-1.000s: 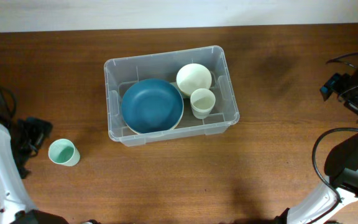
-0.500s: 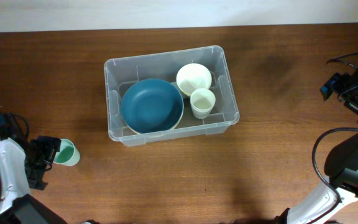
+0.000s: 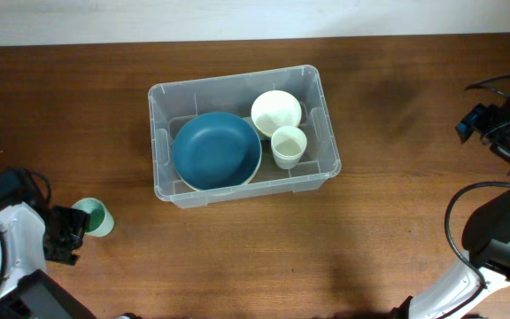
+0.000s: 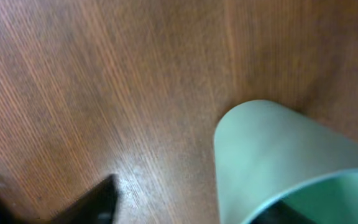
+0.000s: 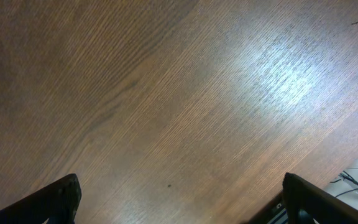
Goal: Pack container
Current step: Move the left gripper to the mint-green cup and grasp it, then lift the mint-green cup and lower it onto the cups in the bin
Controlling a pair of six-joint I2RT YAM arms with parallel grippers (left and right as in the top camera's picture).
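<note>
The container (image 3: 160, 142) sits in the centre of the overhead frame, on the desk (image 3: 388, 221). It already holds a blue plate (image 3: 217, 151), a cream bowl (image 3: 276, 112) and a cream cup (image 3: 289, 144). One green cup (image 3: 92, 217) is left out, upright at lower left, well apart from the container.

The left claw (image 3: 73, 232) is right at the cup from its lower-left side. In the left wrist view the cup fills the lower right and one dark finger (image 4: 98, 200) shows at lower left, apart from the cup wall. The claw looks spread, not clamped. A dark patch under the cup rim at the bottom edge may be the other finger, but it is too cropped to be sure.

The right claw (image 5: 179, 185) is parked at the right edge of the overhead frame. Its fingers are wide apart, with only bare desk between them.

Risks from here, as I judge them:
- The cup is light and the claw comes down from above, so a nudge before closing could tip it or slide it away.
- Closing on one wall near the rim gives a thin hold, and the cup could swing or drop on the way across.
- Free space in the container is tight. The plate takes the left half and the bowl and cup crowd the upper right, so a low carry could clip the near wall.
- A careless drop could land the cup on the plate and let it roll.
</note>
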